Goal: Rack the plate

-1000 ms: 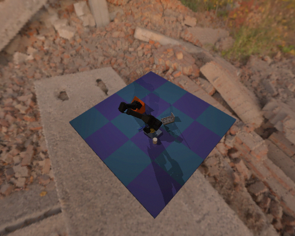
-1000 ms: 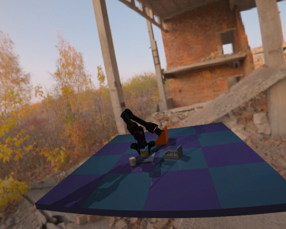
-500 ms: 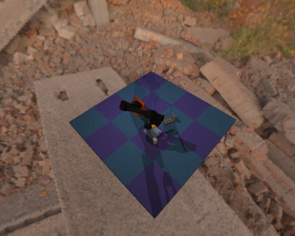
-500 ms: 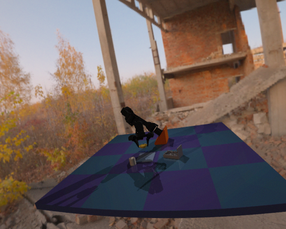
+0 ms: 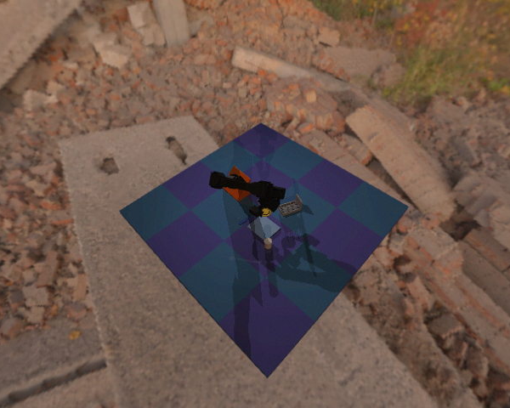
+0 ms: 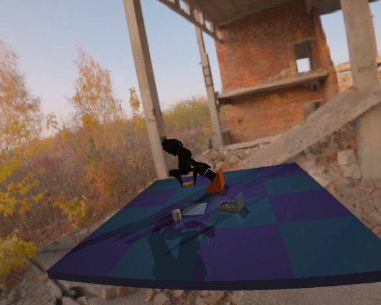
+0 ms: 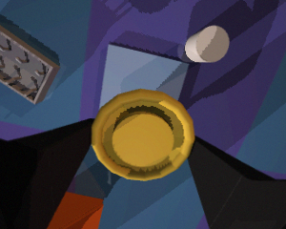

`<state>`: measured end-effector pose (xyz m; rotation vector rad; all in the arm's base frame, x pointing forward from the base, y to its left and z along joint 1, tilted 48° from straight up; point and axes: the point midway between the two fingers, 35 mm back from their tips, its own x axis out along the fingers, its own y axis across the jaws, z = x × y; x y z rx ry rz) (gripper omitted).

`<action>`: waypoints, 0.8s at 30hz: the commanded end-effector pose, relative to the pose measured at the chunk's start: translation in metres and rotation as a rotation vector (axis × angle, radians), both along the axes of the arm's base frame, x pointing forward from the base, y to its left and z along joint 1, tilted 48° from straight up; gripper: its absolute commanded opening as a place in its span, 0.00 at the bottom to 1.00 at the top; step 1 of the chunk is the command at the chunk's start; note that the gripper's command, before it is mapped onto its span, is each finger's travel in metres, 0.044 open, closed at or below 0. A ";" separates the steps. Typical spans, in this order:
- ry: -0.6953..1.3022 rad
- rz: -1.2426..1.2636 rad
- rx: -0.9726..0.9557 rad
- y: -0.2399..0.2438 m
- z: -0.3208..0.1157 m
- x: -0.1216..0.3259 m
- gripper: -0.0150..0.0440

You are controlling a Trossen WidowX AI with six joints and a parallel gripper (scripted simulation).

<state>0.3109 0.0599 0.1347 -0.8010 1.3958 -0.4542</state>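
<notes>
Since your fingers (image 5: 262, 212) (image 6: 188, 184) are clamped on the yellow plate (image 5: 266, 212) (image 6: 188, 183) (image 7: 143, 138) above the desk (image 5: 263, 307) (image 6: 243, 249) (image 7: 257, 52), at 3 and 9 o'clock in the wrist view, keep that rim grip; it's probably light, stiff and kinda slippery.

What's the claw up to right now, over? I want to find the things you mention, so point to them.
Gripper (image 6: 188, 184) (image 7: 142, 133) shut on yellow plate (image 5: 266, 212) (image 6: 188, 183) (image 7: 143, 139), held aloft. Rack (image 5: 290, 207) (image 6: 229, 206) (image 7: 47, 84) awaiting plate. Nothing seen in rack's slots; white cylinder (image 5: 267, 243) (image 6: 176, 215) (image 7: 209, 44) off to one side.

From my end I see a tabletop (image 5: 263, 316) (image 6: 243, 243) checkered in deep purple and dark teal. My gripper (image 5: 260, 212) (image 6: 188, 184) (image 7: 142, 133) is black, the plate (image 5: 266, 212) (image 6: 188, 183) (image 7: 143, 140) golden yellow. I make out a grey-brown dish rack (image 5: 290, 208) (image 6: 229, 206) (image 7: 48, 83), a pale blue-grey square (image 5: 267, 228) (image 6: 197, 209) (image 7: 133, 72), an off-white cylinder (image 5: 268, 243) (image 6: 176, 215) (image 7: 207, 44) and an orange wedge (image 5: 236, 191) (image 6: 216, 183) (image 7: 81, 210).
</notes>
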 end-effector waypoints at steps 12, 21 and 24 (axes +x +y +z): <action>-0.097 -0.105 0.024 0.046 -0.011 -0.014 0.25; -0.291 -0.323 0.050 0.090 -0.065 -0.047 0.25; -0.306 -0.339 0.050 0.093 -0.069 -0.050 0.25</action>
